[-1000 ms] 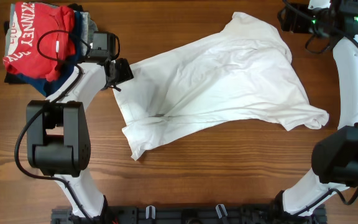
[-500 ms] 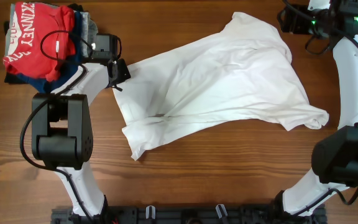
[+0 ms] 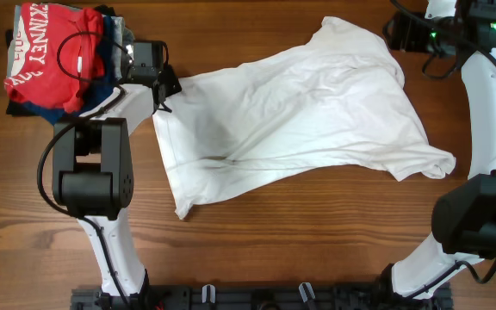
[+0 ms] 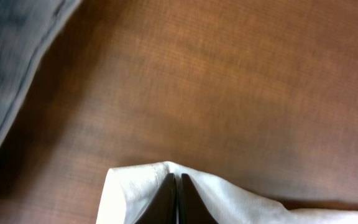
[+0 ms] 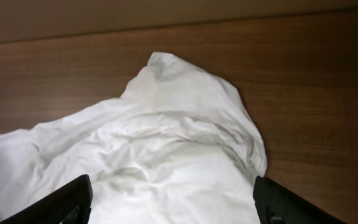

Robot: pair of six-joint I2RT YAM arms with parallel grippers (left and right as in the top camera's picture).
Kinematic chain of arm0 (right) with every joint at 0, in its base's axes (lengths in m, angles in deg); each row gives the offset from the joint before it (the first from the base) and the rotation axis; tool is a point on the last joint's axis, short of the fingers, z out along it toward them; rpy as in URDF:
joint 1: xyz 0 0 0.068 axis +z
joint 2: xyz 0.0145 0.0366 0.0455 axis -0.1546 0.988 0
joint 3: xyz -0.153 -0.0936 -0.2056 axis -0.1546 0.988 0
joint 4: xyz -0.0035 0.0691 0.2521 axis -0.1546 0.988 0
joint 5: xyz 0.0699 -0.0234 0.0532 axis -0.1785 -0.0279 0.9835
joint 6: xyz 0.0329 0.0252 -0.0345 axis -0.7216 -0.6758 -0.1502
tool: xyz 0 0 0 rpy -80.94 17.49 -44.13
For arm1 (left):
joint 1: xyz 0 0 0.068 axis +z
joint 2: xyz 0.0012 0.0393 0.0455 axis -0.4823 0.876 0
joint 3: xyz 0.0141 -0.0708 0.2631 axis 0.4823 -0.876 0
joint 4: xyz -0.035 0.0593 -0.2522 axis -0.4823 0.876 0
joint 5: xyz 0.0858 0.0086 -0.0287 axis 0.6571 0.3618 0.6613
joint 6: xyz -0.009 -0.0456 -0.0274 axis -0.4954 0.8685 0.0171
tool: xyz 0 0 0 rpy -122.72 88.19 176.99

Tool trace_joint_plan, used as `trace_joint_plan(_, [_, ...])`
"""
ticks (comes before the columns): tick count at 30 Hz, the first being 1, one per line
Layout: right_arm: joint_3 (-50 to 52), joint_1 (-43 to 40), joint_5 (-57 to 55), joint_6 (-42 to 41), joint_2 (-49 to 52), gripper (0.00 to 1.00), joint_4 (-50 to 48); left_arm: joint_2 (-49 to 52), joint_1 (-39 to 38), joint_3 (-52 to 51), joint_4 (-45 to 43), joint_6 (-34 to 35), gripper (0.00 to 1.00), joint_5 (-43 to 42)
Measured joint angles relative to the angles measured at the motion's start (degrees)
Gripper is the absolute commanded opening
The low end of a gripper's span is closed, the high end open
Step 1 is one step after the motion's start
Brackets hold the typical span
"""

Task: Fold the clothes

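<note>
A brown wood-grain worktop [image 3: 257, 258] carries everything; a white T-shirt [image 3: 300, 120] lies spread and rumpled across its middle, set aslant; near the T-shirt's far-left corner sits a stack of folded garments [image 3: 54, 112], navy and grey, topped by a red T-shirt [image 3: 41, 52] with white lettering; bare wood shows on every other side of the white T-shirt.

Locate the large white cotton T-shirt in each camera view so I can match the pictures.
Overhead: the large white cotton T-shirt sprawls crumpled across the centre, from the left hand toward the right side.
Left wrist: only a pinched fold of the T-shirt shows, at bottom centre.
Right wrist: the T-shirt fills the lower centre and left.
Shared landmark: the brown wooden table beneath it.
</note>
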Motion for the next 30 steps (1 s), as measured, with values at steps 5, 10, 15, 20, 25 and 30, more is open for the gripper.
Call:
trace_joint_plan(5, [0.0,0.0,-0.26,0.0,0.0,0.84,0.37,1.75,0.5,0.59,-5.55,-1.01,0.04,-0.02])
trace_joint_plan(10, [0.0,0.0,-0.28,-0.02,0.0,0.84,2.1,4.63,2.12,0.59,-16.28,-1.97,0.04,-0.33])
trace_joint_plan(15, [0.0,0.0,-0.31,-0.17,0.0,0.84,3.43,6.97,4.85,0.59,-23.34,-2.14,0.04,-1.4])
trace_joint_plan(20, [0.0,0.0,-0.33,-0.2,0.0,0.86,3.37,7.78,6.93,2.56,-22.18,-2.4,0.04,-3.15])
trace_joint_plan(25, [0.0,0.0,-0.31,-0.2,0.0,0.89,2.71,8.76,8.0,8.83,-13.22,-3.82,0.22,-8.41])
trace_joint_plan(30, [0.0,0.0,-0.26,-0.2,0.0,0.91,0.94,8.76,7.02,13.97,-7.56,-5.29,0.63,-9.86])
